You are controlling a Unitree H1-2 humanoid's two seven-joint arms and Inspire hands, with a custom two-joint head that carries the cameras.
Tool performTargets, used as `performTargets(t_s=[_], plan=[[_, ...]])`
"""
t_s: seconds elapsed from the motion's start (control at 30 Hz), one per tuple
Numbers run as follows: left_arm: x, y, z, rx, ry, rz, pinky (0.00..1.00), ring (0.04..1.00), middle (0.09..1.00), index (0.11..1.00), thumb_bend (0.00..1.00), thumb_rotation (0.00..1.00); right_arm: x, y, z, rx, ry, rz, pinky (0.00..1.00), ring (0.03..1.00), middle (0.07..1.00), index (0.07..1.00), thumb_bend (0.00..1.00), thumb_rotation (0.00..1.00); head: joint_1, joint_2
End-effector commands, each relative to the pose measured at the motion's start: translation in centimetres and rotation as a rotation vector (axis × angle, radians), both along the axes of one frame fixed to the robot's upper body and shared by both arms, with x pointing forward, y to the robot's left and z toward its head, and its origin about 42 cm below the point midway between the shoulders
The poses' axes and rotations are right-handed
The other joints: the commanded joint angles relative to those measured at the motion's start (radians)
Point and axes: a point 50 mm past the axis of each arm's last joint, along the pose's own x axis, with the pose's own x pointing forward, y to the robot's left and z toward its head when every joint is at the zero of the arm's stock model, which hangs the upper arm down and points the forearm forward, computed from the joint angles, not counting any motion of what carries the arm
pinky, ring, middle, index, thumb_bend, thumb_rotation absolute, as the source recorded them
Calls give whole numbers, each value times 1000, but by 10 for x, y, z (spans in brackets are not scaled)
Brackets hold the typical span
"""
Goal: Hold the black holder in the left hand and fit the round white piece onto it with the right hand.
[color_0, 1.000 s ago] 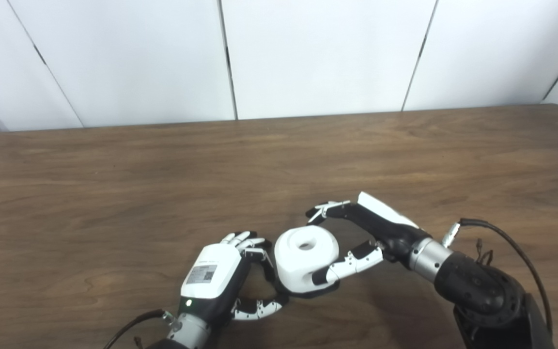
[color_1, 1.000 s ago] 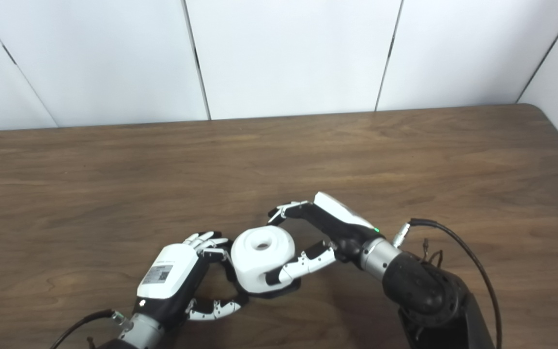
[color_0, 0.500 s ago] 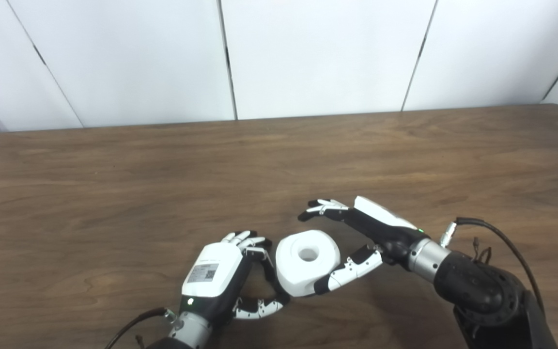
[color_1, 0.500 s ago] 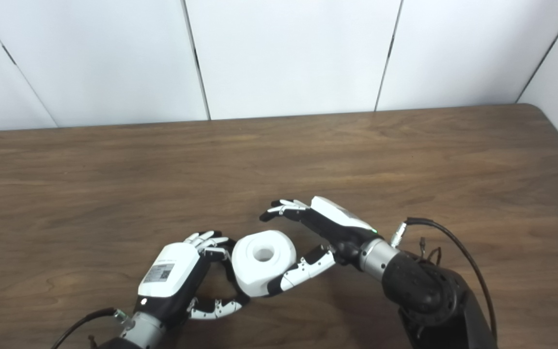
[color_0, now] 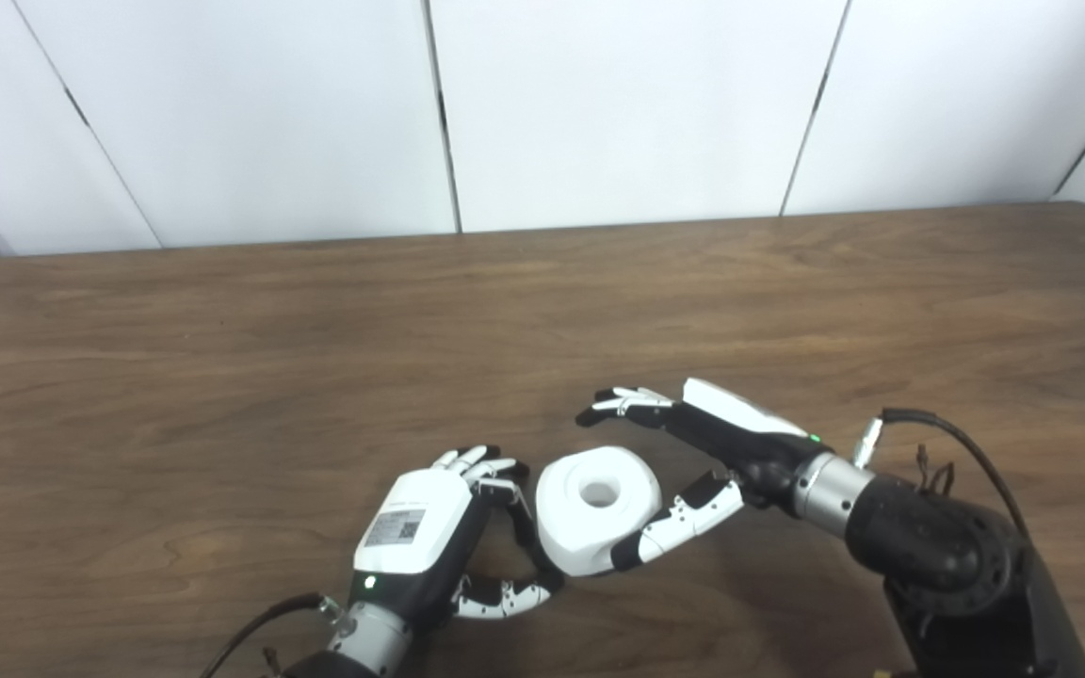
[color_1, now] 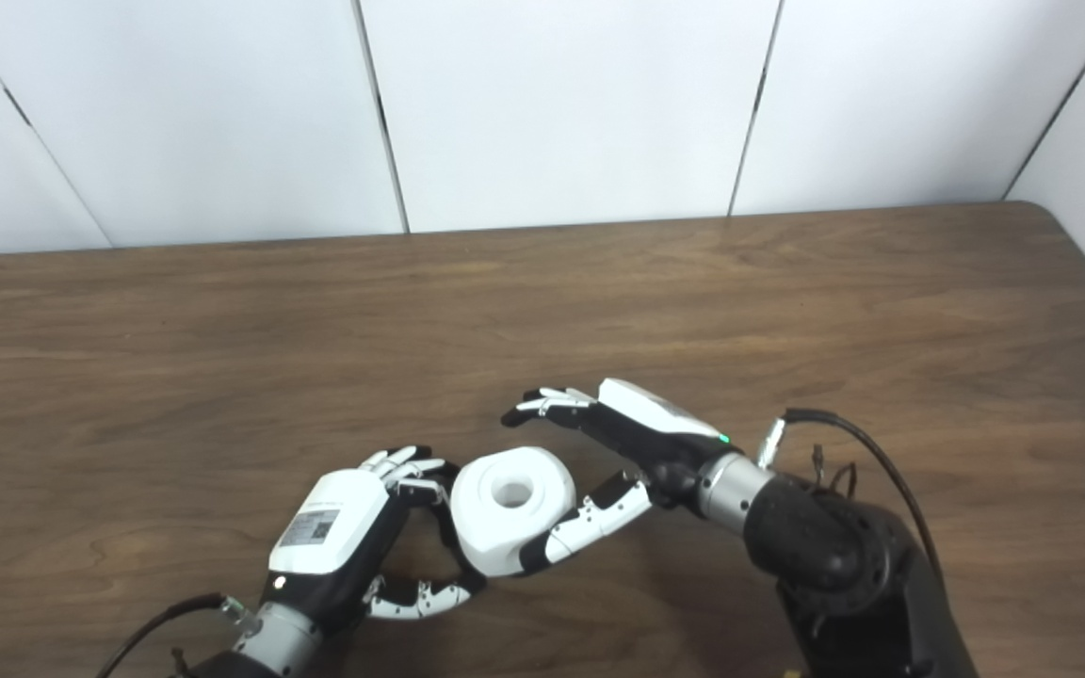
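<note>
Two hands sit close together at the near edge of the wooden table (color_0: pixel 222 339); everything behind them, out to the white panel wall (color_0: pixel 618 104), is bare brown woodgrain. Round white piece (color_0: pixel 597 508): smooth, matte, puck-shaped, round hole in its top, between the two hands. Left hand (color_0: pixel 429 541): glossy white back with a label, fingers curled round the piece's left side and underside, apparently gripping what's below it. Black holder: can't make it out, only dark bits under the piece that may be fingers or shadow. Right hand (color_0: pixel 693 461) is spread wide; fingers (color_0: pixel 623 405) hang just behind the piece, apart from it; thumb lies along its right front, contact unclear. Both forearms are cut off by the bottom edge. Black cable (color_0: pixel 957 443) loops off the right wrist.
</note>
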Motion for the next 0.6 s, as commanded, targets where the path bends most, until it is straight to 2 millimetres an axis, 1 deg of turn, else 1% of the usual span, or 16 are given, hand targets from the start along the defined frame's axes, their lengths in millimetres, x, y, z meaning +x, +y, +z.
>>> performTargets(t_s=[0.0, 0.1, 0.2, 0.23, 0.3, 0.57], plan=[[-4, 3, -12, -51, 175, -9, 909, 942, 868, 830, 960, 258, 6, -3, 22, -17, -46, 37, 1000, 1000, 996, 929, 1000, 513, 5, -2], [-2, 11, -1, -159, 226, 4, 884, 952, 884, 864, 978, 264, 12, -9, 32, -58, -32, 59, 995, 1000, 1000, 958, 1000, 539, 16, -2], [0, 22, 6, -230, 257, 6, 867, 949, 894, 882, 987, 270, 18, -12, 40, -76, -27, 60, 949, 1000, 1000, 964, 1000, 540, 24, -5], [-1, 27, 8, -252, 272, 11, 866, 957, 907, 891, 990, 260, 19, -14, 43, -80, -26, 60, 972, 1000, 1000, 967, 1000, 518, 26, -6], [-1, 34, 12, -274, 295, 19, 871, 967, 921, 901, 989, 254, 22, -16, 46, -87, -23, 63, 994, 1000, 1000, 971, 1000, 505, 30, -8], [-9, 63, 35, -335, 340, 62, 906, 974, 960, 938, 1000, 270, 31, -23, 52, -106, 4, 79, 1000, 1000, 1000, 988, 1000, 521, 39, -13]])
